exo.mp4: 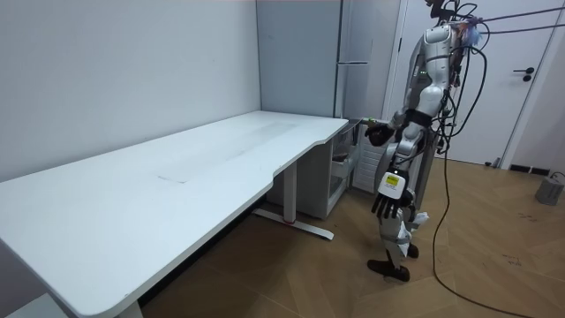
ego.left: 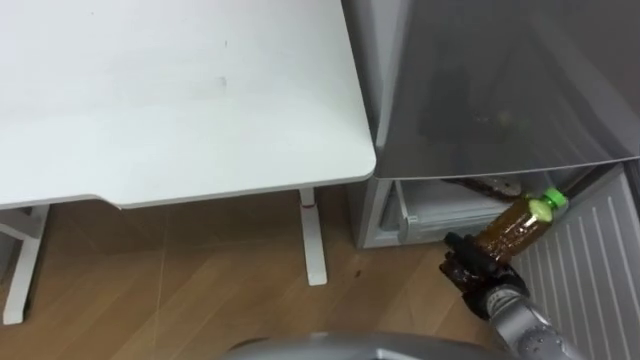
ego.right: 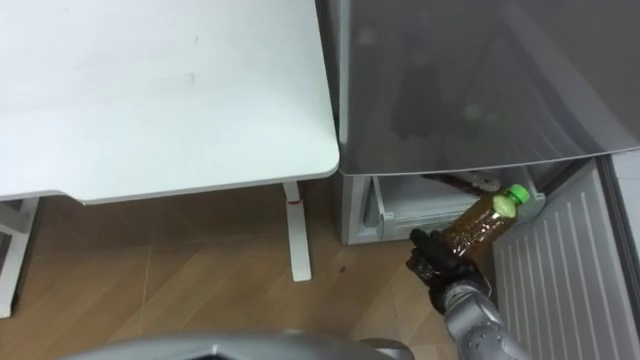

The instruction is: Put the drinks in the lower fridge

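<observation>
"Step in hand?"
"Delivery: my right hand (ego.left: pixel 478 268) grips the brown drink bottle (ego.left: pixel 520 222), lower right of frame, just before the open lower fridge (ego.left: pixel 385 215)."
"Next move?"
"Probably reach inside, set it down, release."

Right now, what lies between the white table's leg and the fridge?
Only bare wooden floor lies between the table leg and the fridge, shown in the left eye view.

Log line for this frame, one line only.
right hand: shut on bottle | bottle: at open lower fridge | left hand: open, hanging at side
</observation>
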